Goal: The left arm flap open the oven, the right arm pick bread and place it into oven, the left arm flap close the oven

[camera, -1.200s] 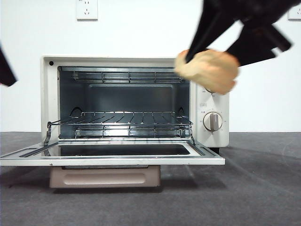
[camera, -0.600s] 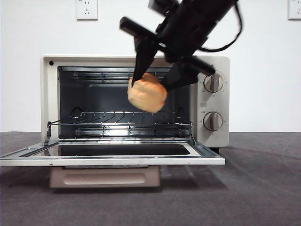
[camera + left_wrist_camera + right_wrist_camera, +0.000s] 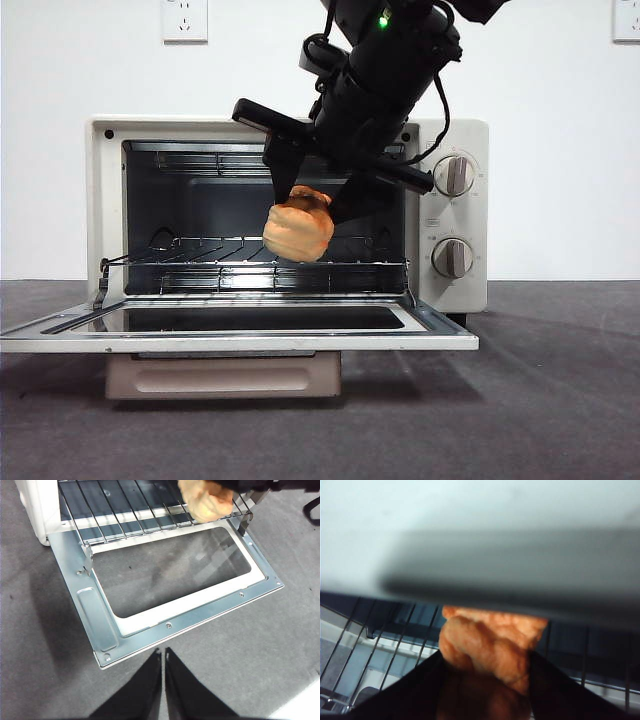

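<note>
The cream-white oven (image 3: 455, 290) stands with its door (image 3: 240, 340) flapped down flat and its wire rack (image 3: 260, 262) showing. My right gripper (image 3: 312, 205) comes in from above and is shut on the golden-orange bread (image 3: 298, 228), holding it in the oven's opening just above the rack. In the right wrist view the bread (image 3: 492, 642) sits between my two jaws with the rack (image 3: 380, 650) behind it. My left gripper (image 3: 163, 652) is shut and empty, hovering above the carpet in front of the open door (image 3: 100, 625); that view also shows the bread (image 3: 206, 501) over the rack.
Grey carpet (image 3: 550, 400) covers the table around the oven. Two round knobs (image 3: 453, 175) sit on the oven's right panel. A white wall with a socket (image 3: 185, 18) stands behind.
My right gripper has carried the bread leftward and down, from in front of the knob panel into the oven's opening, close above the rack. The black tip at the left edge left the front view.
</note>
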Robot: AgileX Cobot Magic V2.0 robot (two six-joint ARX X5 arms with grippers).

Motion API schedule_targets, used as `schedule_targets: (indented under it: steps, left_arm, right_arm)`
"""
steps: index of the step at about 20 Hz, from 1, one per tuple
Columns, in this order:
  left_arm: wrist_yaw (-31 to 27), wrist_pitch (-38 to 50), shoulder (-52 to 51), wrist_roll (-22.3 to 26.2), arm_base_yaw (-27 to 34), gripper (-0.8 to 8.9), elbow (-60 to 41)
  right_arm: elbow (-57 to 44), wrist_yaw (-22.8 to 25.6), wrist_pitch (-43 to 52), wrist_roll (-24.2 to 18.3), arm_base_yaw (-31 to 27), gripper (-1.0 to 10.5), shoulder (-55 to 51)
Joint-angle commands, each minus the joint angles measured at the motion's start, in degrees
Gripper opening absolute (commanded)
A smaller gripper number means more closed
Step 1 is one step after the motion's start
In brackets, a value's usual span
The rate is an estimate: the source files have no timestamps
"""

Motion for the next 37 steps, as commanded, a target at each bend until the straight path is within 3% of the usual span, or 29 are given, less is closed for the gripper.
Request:
schedule_targets:
  steps: [1, 9, 15, 20, 22, 27, 30, 37]
  left_arm:
    - [-0.02, 0.35, 0.11, -0.35, -0.13, 0.15, 0.33]
    - [-0.02, 0.37, 0.13, -0.33, -0.13, 0.15, 0.33]
    - [-0.02, 0.35, 0.13, -0.33, -0.13, 0.15, 0.35]
    - [-0.02, 0.63, 0.13, -0.33, -0.13, 0.15, 0.33]
    - [-0.04, 0.74, 0.13, -0.33, -0.13, 0.15, 0.33]
    - [-0.07, 2.40, 0.20, -0.57, -0.13, 0.15, 0.33]
    - [-0.07, 2.67, 0.72, -0.79, -0.11, 0.15, 0.33]
    - [-0.07, 4.35, 2.12, -2.27, -0.11, 0.15, 0.33]
  right_arm:
    - [1.09, 1.36, 0.83, 0.81, 0.61, 2.7, 1.11]
    - [1.09, 1.18, 0.83, 0.81, 0.61, 4.3, 1.07]
    - [1.11, 0.42, -0.35, 0.66, 0.83, 4.3, -1.01]
    - [1.11, -1.86, -7.65, -1.53, 1.20, 4.3, -7.76]
    - [1.11, -4.85, -11.82, -4.66, 1.38, 4.3, -11.50]
    - [1.11, -9.77, -24.50, -17.07, 1.57, 4.3, -22.12]
    - [0.94, -10.08, -33.94, -22.84, 1.57, 4.3, -28.00]
    - [-5.53, -17.49, -36.92, -25.00, 1.51, 4.3, -40.79]
